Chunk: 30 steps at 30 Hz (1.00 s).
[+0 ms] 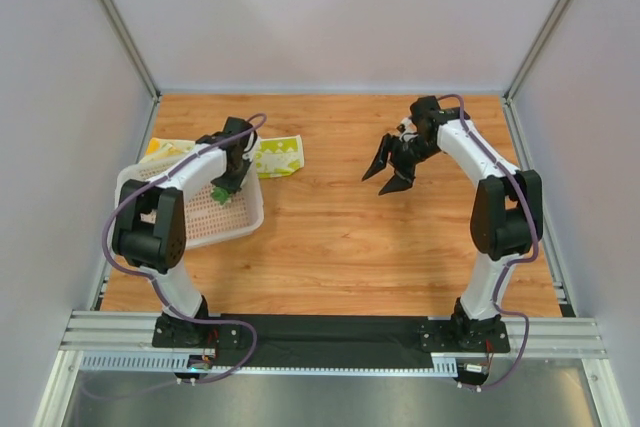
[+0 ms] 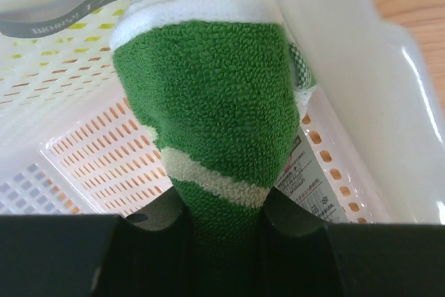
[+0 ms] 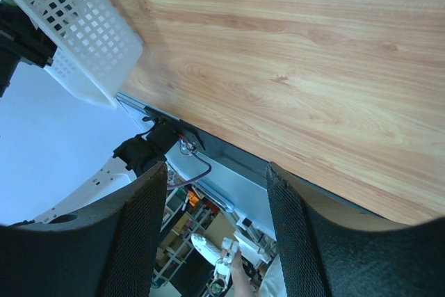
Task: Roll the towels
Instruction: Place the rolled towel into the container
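**Q:** What do you see from above?

**A:** My left hand (image 1: 228, 187) is over the white mesh basket (image 1: 196, 219) at the left side of the counter (image 1: 340, 237), pinching the dark green towel (image 1: 219, 195). The lime-yellow towel (image 1: 276, 155) lies loosely spread on the counter just beyond the basket's far right corner. My right hand (image 1: 391, 175) hangs over bare wood on the right, well apart from both towels, fingers spread and holding nothing.

**Q:** And the left wrist view?

**A:** The green towel fills it. My two fingers press in on its near end, and at the far end I see white layers stacked one over another, so I judge it is rolled into a bundle. The basket's perforated floor and wall are right behind it. I cannot tell whether the roll touches the floor.

**Q:** The right wrist?

**A:** My spread fingers, the wood, a corner of the basket off to the left, and the room past the table edge.

**Q:** So how far along are you?

**A:** About halfway, I'd say. One towel is rolled and needs only to be let go in the basket. The lime-yellow one is not rolled.
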Available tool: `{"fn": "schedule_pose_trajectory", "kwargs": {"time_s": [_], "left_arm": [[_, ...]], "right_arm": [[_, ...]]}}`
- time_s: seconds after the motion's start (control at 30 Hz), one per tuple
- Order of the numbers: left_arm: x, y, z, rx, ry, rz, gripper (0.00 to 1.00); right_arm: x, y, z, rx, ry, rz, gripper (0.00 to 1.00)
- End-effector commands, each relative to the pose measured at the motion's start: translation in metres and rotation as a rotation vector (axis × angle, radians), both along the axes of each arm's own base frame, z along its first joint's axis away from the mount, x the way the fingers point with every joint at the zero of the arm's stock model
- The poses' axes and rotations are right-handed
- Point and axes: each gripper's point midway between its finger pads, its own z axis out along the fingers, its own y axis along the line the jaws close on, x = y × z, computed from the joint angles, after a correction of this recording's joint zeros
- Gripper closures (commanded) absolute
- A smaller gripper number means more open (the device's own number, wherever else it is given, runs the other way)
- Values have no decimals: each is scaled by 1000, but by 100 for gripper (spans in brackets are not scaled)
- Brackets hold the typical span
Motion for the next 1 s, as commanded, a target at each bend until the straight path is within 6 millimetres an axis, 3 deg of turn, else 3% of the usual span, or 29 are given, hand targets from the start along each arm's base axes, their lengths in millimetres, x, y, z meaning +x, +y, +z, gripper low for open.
{"fn": "schedule_pose_trajectory", "kwargs": {"time_s": [0.0,0.3,0.53,0.7,0.77,0.83,0.97], "left_arm": [[10,-23,18,-16,-84,-101,100],[-49,-24,2,-60,144,223,98],[-61,-45,3,-196,160,309,74],[-65,-60,-10,-269,202,316,70],[-65,-64,-12,-292,188,322,58],[-65,-63,-11,-289,177,327,35],[-71,-63,-11,-298,168,329,34]], "right_arm": [[9,-1,7,22,-38,7,40],[13,-2,-3,16,-30,5,40],[12,-3,-9,9,-27,3,40],[11,-2,-11,11,-26,-1,40],[11,-3,-11,6,-27,-2,40],[10,-3,-11,1,-27,-3,40],[10,-5,-11,-2,-31,-6,40]]}}
